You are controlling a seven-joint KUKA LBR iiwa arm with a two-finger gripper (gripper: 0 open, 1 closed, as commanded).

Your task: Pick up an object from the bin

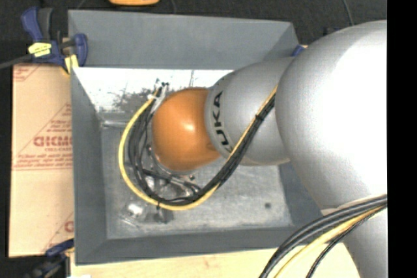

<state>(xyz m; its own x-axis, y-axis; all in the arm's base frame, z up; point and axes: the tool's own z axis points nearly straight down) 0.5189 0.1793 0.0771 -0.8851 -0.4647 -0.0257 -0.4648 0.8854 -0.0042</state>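
Note:
My gripper (167, 187) hangs low over the front left part of the bin floor, mostly hidden under the arm's orange cover and looped cables; only dark metal parts of it show. Just to its left and a little nearer the front wall lies a small shiny, pale object (135, 210), seemingly clear plastic or metal. Whether it touches the gripper is hidden by the cables.
The arm reaches in from the right and covers the middle and right of the bin. A tiny dark speck (268, 206) lies on the floor at the front right. The bin's sloped walls stand close on the left and front.

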